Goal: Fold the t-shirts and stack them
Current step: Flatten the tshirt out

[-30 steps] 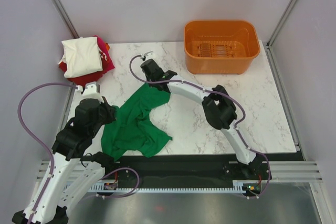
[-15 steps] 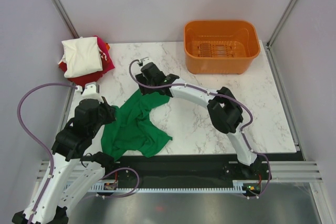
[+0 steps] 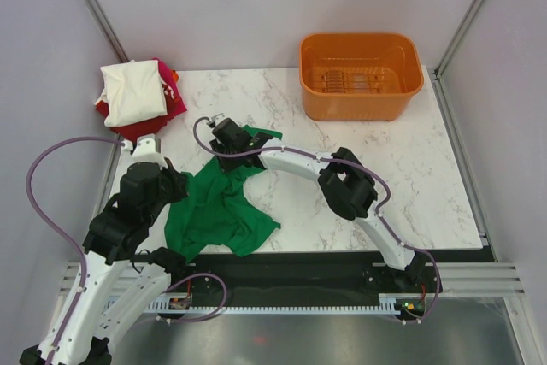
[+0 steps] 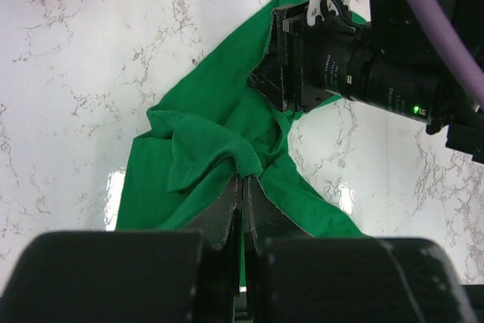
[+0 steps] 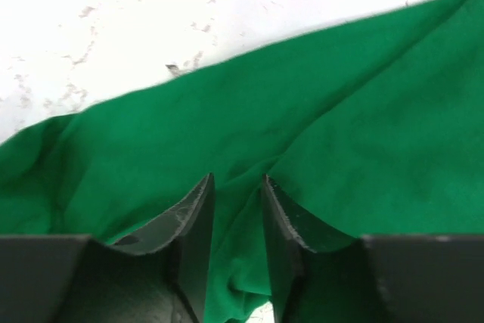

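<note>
The bright green t-shirt [image 3: 218,204] lies crumpled at the table's near left. My left gripper [image 3: 181,184] is at its left edge; in the left wrist view its jaws [image 4: 246,178] are shut on nothing, high above the green cloth [image 4: 204,134]. My right gripper [image 3: 224,156] is at the shirt's far edge; in the right wrist view the gripper [image 5: 237,179] is part open over a ridge of green cloth [image 5: 227,111]. The right gripper also shows in the left wrist view [image 4: 281,81]. Folded cream-white [image 3: 132,91] and red [image 3: 167,108] shirts are stacked at the far left corner, with a bit of orange cloth [image 3: 174,77] at the stack's right edge.
An orange plastic basket [image 3: 361,74] stands at the far right of the marble table [image 3: 410,177]. The right arm [image 3: 346,181] arches across the table's middle. Grey walls close in the sides.
My right gripper has moved left and nearer; a bit of green now shows behind it. The left arm has stayed put.
</note>
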`<state>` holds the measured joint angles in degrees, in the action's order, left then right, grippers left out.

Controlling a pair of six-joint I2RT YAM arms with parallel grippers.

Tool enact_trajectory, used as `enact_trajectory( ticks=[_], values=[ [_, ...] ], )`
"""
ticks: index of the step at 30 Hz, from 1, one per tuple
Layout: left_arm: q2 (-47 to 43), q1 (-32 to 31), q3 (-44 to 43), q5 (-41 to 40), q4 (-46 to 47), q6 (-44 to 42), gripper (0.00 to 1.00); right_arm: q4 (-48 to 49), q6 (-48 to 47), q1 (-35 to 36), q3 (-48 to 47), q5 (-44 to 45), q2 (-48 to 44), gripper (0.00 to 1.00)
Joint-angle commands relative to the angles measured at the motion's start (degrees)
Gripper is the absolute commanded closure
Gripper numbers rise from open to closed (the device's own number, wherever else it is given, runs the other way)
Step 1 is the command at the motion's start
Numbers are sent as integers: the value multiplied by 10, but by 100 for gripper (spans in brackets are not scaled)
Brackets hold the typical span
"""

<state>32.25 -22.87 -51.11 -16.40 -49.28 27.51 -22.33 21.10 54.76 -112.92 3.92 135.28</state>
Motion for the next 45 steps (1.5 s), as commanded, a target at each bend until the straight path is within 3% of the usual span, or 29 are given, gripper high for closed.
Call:
enact_trajectory(
  ticks=[1,4,10,18,21,22,24,25,26,31,36,40,45],
  values=[
    [-6,3,5,-7,21,-15,98,-24,4,-4,-22,19,10,62],
    [-6,3,5,-8,22,-15,98,-31,3,-4,-17,37,6,64],
    [-6,3,5,-7,21,-14,98,-38,-3,-4,-1,70,-28,50],
    [-5,3,5,-8,21,-14,98,-61,-4,-3,4,92,-37,51],
    [-5,2,5,-9,22,-14,98,-64,0,-2,12,93,-37,61],
    [-5,3,6,-9,21,-14,98,-64,0,-2,16,93,-37,72],
    [-4,3,6,-8,21,-14,98,-64,0,-2,25,96,-42,83],
    [-4,3,5,-8,21,-14,98,-64,-2,-2,31,95,-43,95],
    [-3,3,5,-8,22,-14,98,-64,-2,-2,36,94,-44,100],
    [-4,3,6,-10,21,-13,98,-61,-5,-4,85,102,-79,100],
    [-2,3,6,-6,21,-15,98,-49,9,-31,207,157,-226,100],
    [-3,3,5,-4,21,-16,98,-50,26,-37,384,188,-366,100],
    [-6,3,5,-1,21,-16,98,-90,121,-38,560,184,-546,100]
  ],
)
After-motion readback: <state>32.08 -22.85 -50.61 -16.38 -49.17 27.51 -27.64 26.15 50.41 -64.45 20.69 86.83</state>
